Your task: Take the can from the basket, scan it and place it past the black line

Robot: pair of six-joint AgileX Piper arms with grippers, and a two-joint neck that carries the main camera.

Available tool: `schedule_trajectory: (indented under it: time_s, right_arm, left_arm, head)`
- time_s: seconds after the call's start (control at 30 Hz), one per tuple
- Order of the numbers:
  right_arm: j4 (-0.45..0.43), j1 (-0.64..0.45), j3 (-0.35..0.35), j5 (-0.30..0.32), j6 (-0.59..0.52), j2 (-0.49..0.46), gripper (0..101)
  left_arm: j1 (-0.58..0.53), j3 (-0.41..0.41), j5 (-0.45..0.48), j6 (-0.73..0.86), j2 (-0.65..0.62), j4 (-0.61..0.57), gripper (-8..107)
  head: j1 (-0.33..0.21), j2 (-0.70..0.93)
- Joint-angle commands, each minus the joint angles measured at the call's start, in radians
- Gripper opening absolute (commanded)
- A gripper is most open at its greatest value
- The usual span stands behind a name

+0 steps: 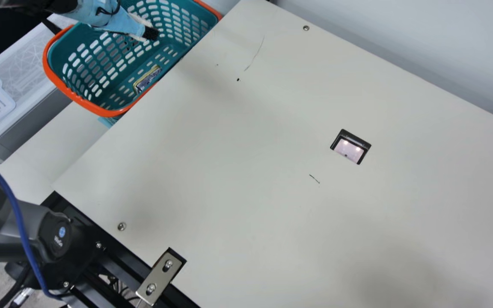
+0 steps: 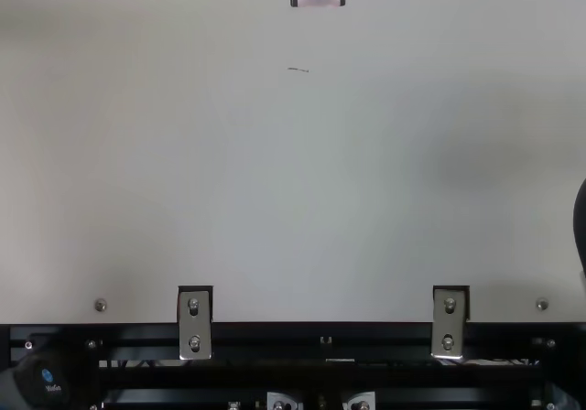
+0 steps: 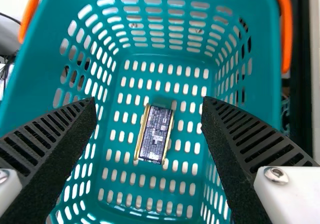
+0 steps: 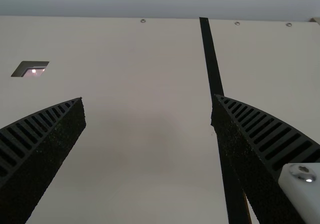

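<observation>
Right claw [image 4: 148,98]: spread, above the worktop [image 4: 145,159], the black line [image 4: 211,59] passing behind one finger in its wrist view. Farther off, scanner [image 4: 33,69], set into the worktop. Left claw [image 1: 151,33]: spread too, at the basket [image 1: 56,79]. Beyond its fingertips, can [image 3: 154,134], lying on its side on the basket's slotted floor.

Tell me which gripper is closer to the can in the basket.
Left. The left gripper is open over the basket, above the can; the right gripper is away over the table, near the black line.
</observation>
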Motion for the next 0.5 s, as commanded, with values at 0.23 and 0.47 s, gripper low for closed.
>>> schedule_trajectory:
  time_s: [0.23, 0.47]
  right_arm:
    - [0.000, 0.000, 0.000, 0.000, 0.000, 0.000, 101]
    - [0.002, 0.000, 0.000, 0.000, 0.000, 0.000, 101]
  left_arm:
    - [0.006, -0.003, -0.025, -0.001, 0.072, 0.042, 90]
    - [0.010, -0.012, -0.049, 0.022, 0.126, 0.066, 90]
  head:
    - [-0.028, 0.011]
    - [-0.028, 0.011]
